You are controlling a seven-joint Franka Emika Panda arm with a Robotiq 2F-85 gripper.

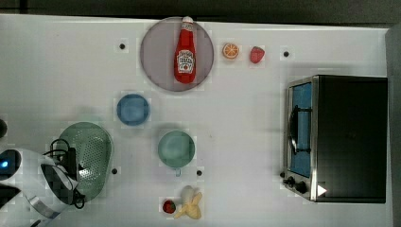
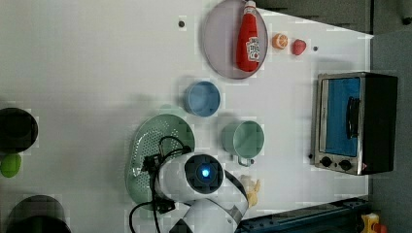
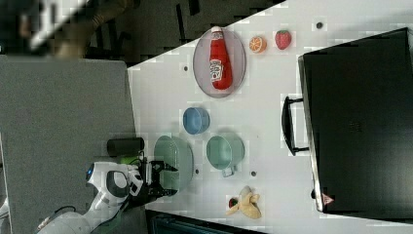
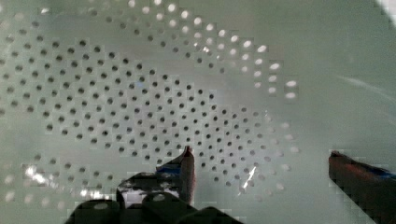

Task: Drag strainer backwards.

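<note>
The top view looks straight down on the white table (image 1: pixel 56 61) from high up. The left view and right view also look down from above, each a bit to one side. All three share the ketchup bottle (image 1: pixel 185 53) and toaster oven (image 1: pixel 347 137). The wrist view sits very close above the strainer (image 4: pixel 140 102).

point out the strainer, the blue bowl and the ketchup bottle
strainer (image 1: pixel 97 146), top view, on its perforated bowl
blue bowl (image 1: pixel 133 109), top view, on its inside
ketchup bottle (image 1: pixel 185 60), top view, on its label
</note>
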